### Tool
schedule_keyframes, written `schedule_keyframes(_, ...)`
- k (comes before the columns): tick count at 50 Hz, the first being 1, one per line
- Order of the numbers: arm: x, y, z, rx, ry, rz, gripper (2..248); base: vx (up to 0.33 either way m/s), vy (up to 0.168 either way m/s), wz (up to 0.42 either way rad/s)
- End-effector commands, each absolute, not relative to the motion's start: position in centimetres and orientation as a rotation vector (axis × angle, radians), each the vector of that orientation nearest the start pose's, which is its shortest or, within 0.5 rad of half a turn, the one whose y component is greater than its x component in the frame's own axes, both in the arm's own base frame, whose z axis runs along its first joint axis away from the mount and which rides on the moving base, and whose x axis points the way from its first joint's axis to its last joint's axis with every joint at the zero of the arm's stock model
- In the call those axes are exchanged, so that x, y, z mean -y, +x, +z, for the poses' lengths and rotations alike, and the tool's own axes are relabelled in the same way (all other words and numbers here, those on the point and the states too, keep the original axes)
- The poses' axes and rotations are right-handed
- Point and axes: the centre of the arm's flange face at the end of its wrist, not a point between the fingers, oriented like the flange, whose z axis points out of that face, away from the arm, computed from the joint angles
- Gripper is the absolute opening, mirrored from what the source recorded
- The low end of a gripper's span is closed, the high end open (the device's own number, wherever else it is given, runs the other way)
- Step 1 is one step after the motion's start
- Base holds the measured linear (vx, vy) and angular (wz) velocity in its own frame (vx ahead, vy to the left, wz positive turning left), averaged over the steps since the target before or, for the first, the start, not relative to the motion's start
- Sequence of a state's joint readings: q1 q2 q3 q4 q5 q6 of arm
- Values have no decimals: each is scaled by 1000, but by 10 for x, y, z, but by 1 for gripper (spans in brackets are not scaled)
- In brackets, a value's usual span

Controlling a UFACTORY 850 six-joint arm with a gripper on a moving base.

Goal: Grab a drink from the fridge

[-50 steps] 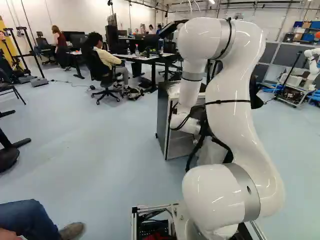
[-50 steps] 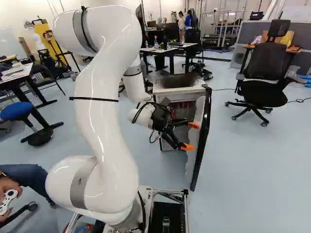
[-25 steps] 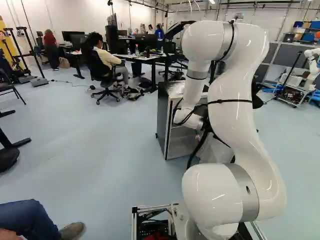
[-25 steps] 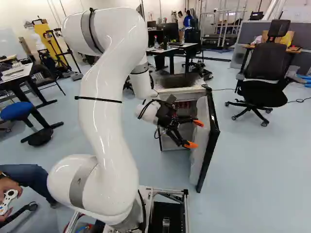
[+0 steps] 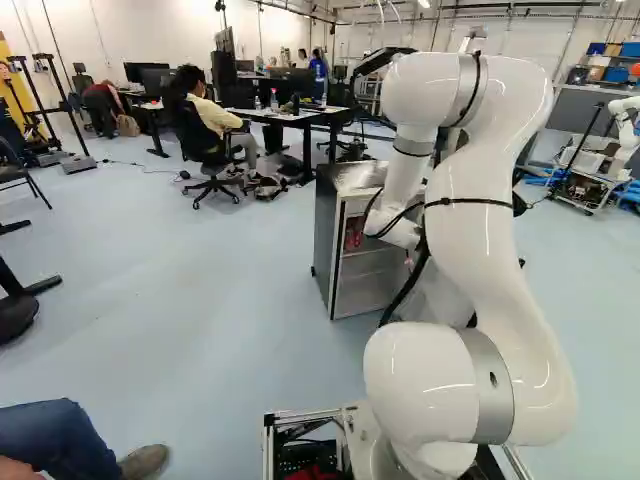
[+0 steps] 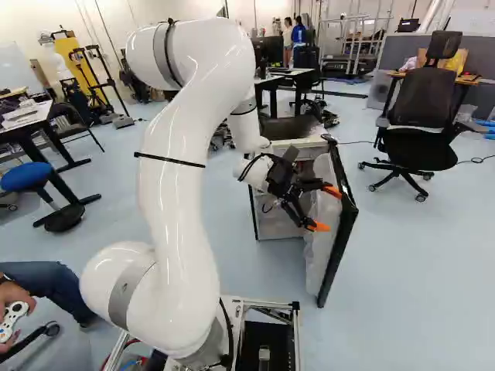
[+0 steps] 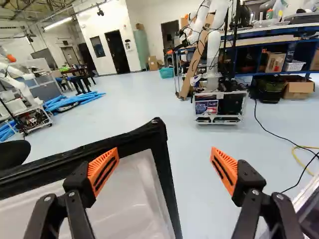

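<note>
My gripper (image 6: pixel 325 209) is at the inner face of the fridge door (image 6: pixel 342 232) in the right base view, fingers spread. The door stands swung out from the fridge (image 5: pixel 325 245), whose front is open. Red items (image 5: pixel 354 232), perhaps cans, show on the upper shelf in the left base view; the arm hides part of the inside. In the wrist view the gripper (image 7: pixel 164 155) is open with nothing gripped. One finger lies over the door's pale lining (image 7: pixel 132 199), and the door's black corner edge stands between the fingers; whether they touch is unclear.
A black office chair (image 6: pixel 421 127) stands right of the fridge in the right base view. Desks (image 5: pixel 300 117) are behind the fridge. Another robot (image 7: pixel 214 55) stands beyond the door. A seated person's leg (image 5: pixel 60 435) is close at the left.
My arm has shifted to the right in both base views, gripper still open. The fridge door has swung wider with it. The red items have come into sight in the left base view.
</note>
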State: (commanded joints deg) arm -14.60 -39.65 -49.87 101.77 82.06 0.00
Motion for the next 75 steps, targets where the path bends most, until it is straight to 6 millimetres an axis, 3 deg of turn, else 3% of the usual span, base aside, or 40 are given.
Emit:
schedule_keyframes(60, 355, 481, 258, 1772, 765, 1088, 247, 0, 0, 0)
schedule_keyframes(75, 358, 484, 258, 1766, 832, 1123, 247, 0, 0, 0)
